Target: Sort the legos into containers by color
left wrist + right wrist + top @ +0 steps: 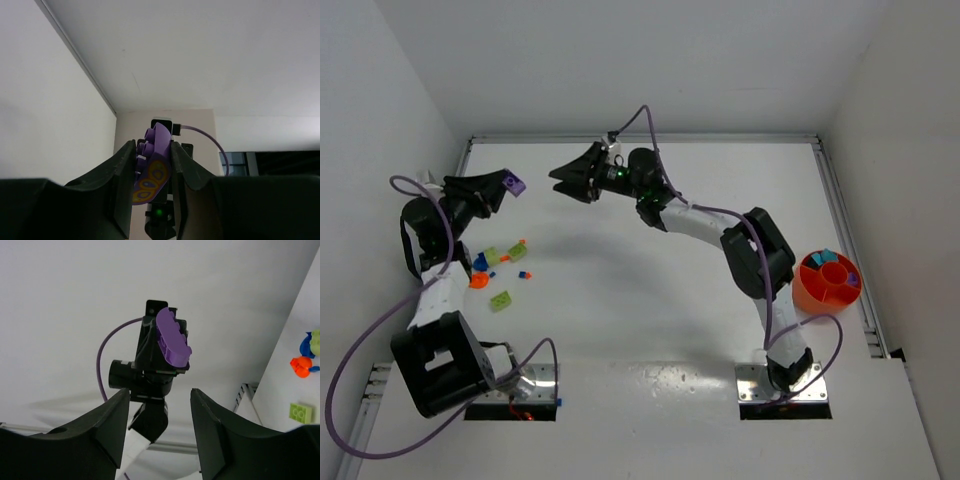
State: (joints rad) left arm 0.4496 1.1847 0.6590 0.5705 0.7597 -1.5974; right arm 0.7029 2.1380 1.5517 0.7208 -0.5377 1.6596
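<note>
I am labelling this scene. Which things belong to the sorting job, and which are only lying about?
Job: purple brick, held in the left gripper; loose bricks; orange bowl; right gripper, open.
Not the job: purple cable; base plate.

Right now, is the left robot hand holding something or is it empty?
Holding something. The left gripper is shut on the purple brick, which is pinched from both sides.

The white table (620,310) holds a small bunch of legos (500,272) close to the left claw (508,183). The orange bowl (808,295) sits far from the right claw (563,178).
</note>
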